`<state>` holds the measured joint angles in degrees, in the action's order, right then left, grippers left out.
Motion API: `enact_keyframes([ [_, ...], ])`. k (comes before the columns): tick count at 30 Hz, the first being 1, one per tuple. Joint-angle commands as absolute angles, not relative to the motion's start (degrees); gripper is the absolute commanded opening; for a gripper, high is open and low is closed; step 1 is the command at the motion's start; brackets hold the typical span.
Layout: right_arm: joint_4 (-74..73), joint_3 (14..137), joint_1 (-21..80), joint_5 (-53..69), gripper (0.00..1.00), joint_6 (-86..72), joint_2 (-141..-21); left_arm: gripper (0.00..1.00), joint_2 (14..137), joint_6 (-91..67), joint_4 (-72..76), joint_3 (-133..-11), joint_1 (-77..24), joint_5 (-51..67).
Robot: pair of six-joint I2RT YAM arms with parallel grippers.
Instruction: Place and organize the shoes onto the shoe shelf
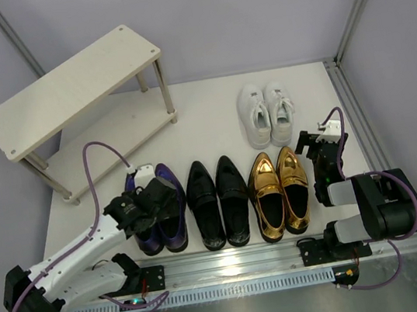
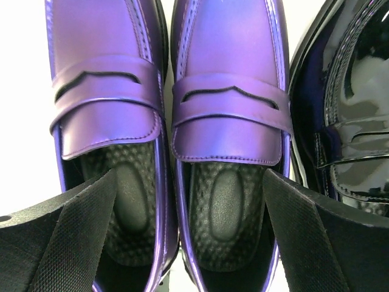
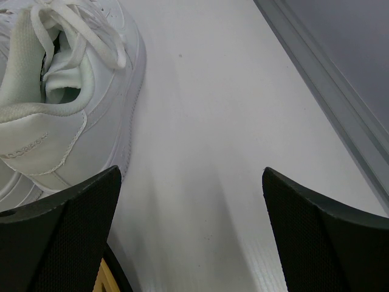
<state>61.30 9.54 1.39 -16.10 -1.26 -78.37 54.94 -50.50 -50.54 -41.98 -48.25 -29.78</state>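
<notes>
White desk (image 1: 208, 101), grey walls. From above, the shoe shelf (image 1: 72, 86) stands empty at the far left, angled. Purple shoes (image 1: 173, 225), black shoes (image 1: 219, 201) and gold loafers (image 1: 281, 192) lie in a row near the arm bases, toes pointing away. White sneakers (image 1: 266, 112) sit farther back on the right, toes also away. Left wrist: left fingers (image 2: 55, 243) spread wide over the purple heels, holding nothing. Right wrist: right fingers (image 3: 55, 237) spread wide over bare desk beside a sneaker, whose side lettering is unreadable.
</notes>
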Motion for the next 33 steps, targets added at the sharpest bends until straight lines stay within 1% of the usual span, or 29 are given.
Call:
enact_keyframes([
  [1,66.09,10.55,1.58,-16.17,0.97,-1.14,-78.22,1.0,56.16,-50.19,-50.45,-43.42,-48.34,-28.31],
  [6,66.09,10.55,1.58,-16.17,0.97,-1.14,-78.14,1.0,57.74,-49.4,-47.56,-41.58,-48.34,-28.3],
  [13,66.01,10.55,1.58,-16.17,0.97,-1.14,-78.22,0.98,60.2,-47.56,-41.23,-38.94,-48.34,-32.51],
  [17,66.01,10.55,1.58,-16.17,0.97,-1.23,-78.22,0.94,59.42,-47.63,-38.32,-36.39,-48.25,-34.71],
  [19,66.01,10.55,1.58,-16.17,0.97,-1.23,-78.14,0.88,58.54,-48.34,-37.27,-34.64,-48.16,-35.33],
  [20,66.01,10.55,1.58,-16.17,0.97,-1.23,-78.22,0.84,57.49,-49.38,-37.18,-34.19,-48.16,-35.59],
  [21,66.01,10.55,1.58,-16.08,0.97,-1.23,-78.22,0.77,56.96,-49.66,-36.74,-33.58,-48.08,-35.77],
  [23,65.92,10.55,1.58,-16.17,0.97,-1.23,-78.22,0.69,56.08,-50.97,-36.74,-32.35,-47.99,-36.12],
  [25,65.92,10.63,1.58,-16.08,0.97,-1.14,-78.14,0.46,55.2,-54.3,-37.96,-31.64,-47.9,-37.43],
  [26,66.0,10.55,1.58,-16.17,0.97,-1.14,-78.13,0.21,55.02,-56.06,-38.75,-30.86,-47.9,-38.14],
  [27,66.01,10.55,1.58,-16.08,0.97,-1.23,-78.22,0.13,54.85,-58.77,-39.28,-30.33,-47.9,-38.58],
  [29,65.92,10.55,1.58,-16.08,0.97,-1.23,-78.22,0.04,54.93,-59.24,-38.41,-29.36,-47.81,-38.32],
  [31,65.92,10.63,1.58,-16.17,0.97,-1.23,-78.22,0.0,56.42,-59.59,-38.49,-29.62,-47.81,-38.32],
  [33,66.01,10.63,1.58,-16.08,0.97,-1.23,-78.14,0.0,57.65,-59.5,-39.37,-30.32,-47.9,-38.15],
])
